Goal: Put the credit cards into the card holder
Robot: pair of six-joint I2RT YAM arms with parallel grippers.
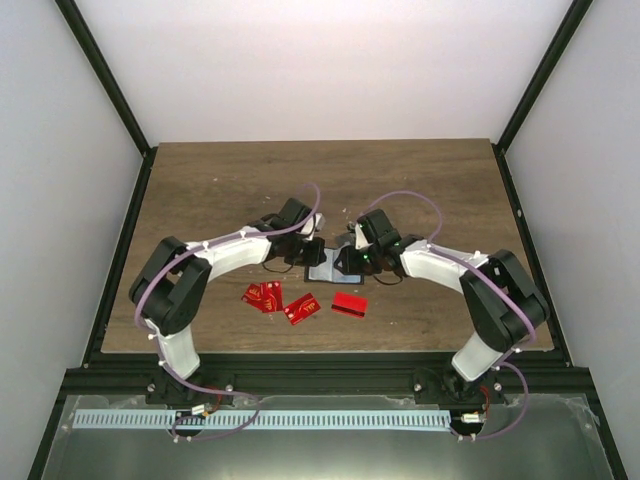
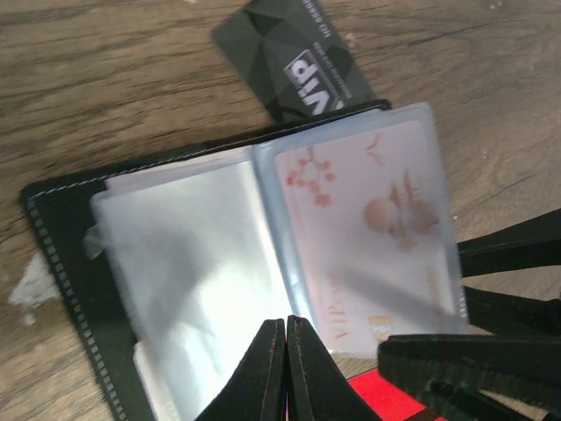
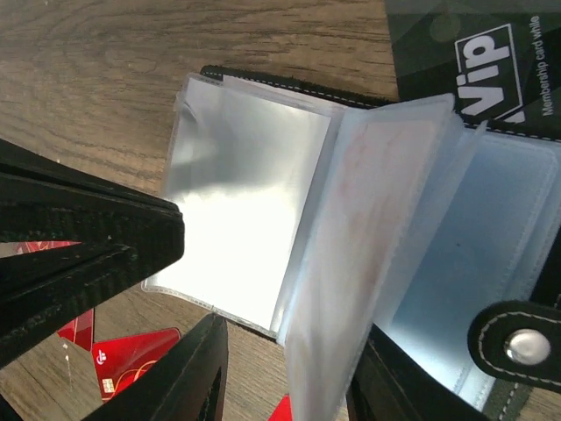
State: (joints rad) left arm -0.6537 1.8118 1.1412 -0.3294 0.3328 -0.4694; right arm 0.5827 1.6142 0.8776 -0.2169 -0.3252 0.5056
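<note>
The black card holder point(image 2: 61, 254) lies open mid-table point(image 1: 324, 271), its clear sleeves point(image 3: 254, 193) fanned out. A white card with pink flowers point(image 2: 368, 228) sits inside one sleeve. My left gripper point(image 2: 287, 329) is shut, empty, its tips hovering above the sleeves. My right gripper point(image 3: 294, 373) is open, with the sleeve leaf point(image 3: 351, 289) that holds the white card standing upright between its jaws. A dark grey VIP card point(image 2: 289, 61) lies on the wood beyond the holder. Four red cards point(image 1: 262, 296) point(image 1: 301, 308) point(image 1: 349, 304) lie in front of it.
The holder's strap with a metal snap point(image 3: 526, 346) lies at the right. My two arms meet closely over the holder, and the right gripper's fingers point(image 2: 491, 351) sit just right of the left tips. Black frame rails point(image 1: 300, 362) border the wooden table.
</note>
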